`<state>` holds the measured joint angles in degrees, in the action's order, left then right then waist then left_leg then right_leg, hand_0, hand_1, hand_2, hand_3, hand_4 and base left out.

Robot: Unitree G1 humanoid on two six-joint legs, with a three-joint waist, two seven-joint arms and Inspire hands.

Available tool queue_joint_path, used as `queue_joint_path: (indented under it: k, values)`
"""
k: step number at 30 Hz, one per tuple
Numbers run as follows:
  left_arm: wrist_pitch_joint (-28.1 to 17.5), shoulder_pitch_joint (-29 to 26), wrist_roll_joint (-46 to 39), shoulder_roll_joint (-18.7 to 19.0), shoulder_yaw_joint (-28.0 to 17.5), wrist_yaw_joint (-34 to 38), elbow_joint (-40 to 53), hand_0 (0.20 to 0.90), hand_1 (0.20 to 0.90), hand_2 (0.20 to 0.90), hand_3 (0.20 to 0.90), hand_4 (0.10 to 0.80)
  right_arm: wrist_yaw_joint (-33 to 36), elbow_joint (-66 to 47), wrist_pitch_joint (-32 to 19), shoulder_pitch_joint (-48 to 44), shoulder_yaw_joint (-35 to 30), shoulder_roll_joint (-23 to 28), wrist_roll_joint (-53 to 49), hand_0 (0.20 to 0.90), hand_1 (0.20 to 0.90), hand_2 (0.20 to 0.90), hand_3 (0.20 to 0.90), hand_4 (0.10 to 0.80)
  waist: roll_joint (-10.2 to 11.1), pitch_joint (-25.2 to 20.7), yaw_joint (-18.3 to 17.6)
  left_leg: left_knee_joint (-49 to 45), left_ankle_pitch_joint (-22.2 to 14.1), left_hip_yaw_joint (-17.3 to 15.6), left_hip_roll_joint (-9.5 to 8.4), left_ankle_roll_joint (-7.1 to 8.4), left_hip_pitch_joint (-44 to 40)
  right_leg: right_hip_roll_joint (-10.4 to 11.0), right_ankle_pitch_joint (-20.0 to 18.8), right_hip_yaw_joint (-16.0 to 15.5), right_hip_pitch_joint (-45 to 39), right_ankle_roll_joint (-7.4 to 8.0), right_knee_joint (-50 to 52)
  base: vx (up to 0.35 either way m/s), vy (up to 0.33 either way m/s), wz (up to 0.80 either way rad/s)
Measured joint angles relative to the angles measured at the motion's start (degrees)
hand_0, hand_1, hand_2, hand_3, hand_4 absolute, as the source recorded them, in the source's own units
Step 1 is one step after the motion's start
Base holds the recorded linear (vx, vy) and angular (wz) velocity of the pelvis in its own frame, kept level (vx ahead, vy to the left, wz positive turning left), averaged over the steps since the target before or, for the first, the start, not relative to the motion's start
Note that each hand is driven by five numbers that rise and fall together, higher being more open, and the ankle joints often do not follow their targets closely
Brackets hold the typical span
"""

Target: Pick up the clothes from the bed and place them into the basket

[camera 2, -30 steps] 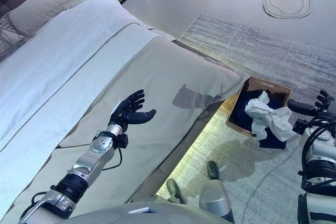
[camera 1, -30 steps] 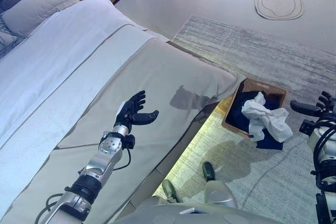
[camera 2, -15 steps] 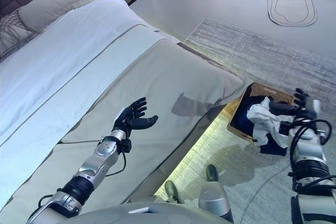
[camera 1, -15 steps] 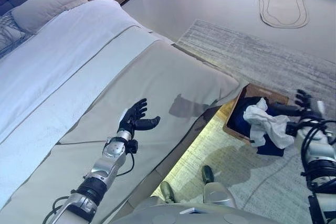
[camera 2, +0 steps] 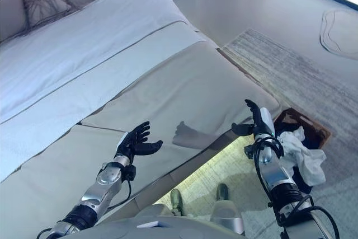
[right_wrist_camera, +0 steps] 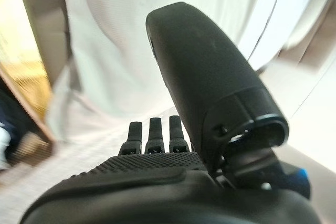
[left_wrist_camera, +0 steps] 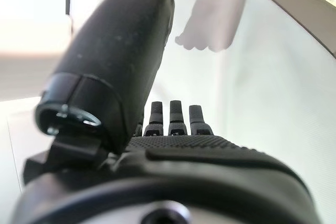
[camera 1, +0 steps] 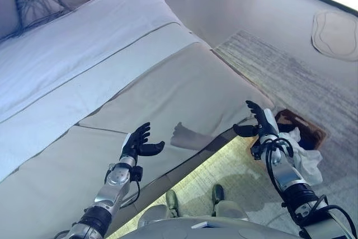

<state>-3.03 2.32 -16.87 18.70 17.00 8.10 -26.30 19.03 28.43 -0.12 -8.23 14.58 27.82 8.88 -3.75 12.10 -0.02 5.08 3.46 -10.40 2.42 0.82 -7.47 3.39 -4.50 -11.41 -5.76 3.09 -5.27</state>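
Swinging back from the basket (camera 2: 305, 124), my right hand (camera 1: 258, 124) hung spread and empty like my left hand (camera 1: 139, 143); the soft, light clothes (camera 2: 299, 149) sat bunched inside

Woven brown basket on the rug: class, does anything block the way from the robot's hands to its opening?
Nothing visible does. The woven brown basket, holding white and dark clothes, is open-topped beside the right hand; the left hand hovers over the beige bedcover.

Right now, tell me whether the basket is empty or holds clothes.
It holds clothes. The brown basket on the rug beside the bed shows a white garment draped over its rim, with dark cloth inside.
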Motion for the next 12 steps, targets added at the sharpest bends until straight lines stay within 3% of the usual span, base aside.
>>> queue_joint_path:
  k: [4, 12]
  values:
    - [0.18, 1.53, 1.27, 0.07, 0.03, -0.60, -0.77, 0.900, 0.900, 0.900, 0.900, 0.800, 1.83, -1.11, -0.27, 0.61, 1.33, -0.01, 5.10, 0.900, 0.900, 0.900, 0.900, 0.800, 1.69, -1.58, 1.51, 0.02, 0.33, 2.49, -0.43, -0.19, 0.62, 0.27, 0.58, -2.13, -0.60, 0.12, 0.00, 0.016, 0.025, 0.30]
    - [0.82, 2.59, 1.34, -0.09, -0.22, -2.15, -2.31, 0.900, 0.900, 0.900, 0.900, 0.800, 1.53, -1.26, 0.13, 4.26, 2.82, -4.86, 3.60, 0.900, 0.900, 0.900, 0.900, 0.800, 1.56, -2.72, 4.08, 0.01, 1.04, 6.26, -0.82, 0.05, 2.12, 1.02, 0.91, -6.07, -1.04, 0.26, 0.01, 0.019, 0.004, 0.25]
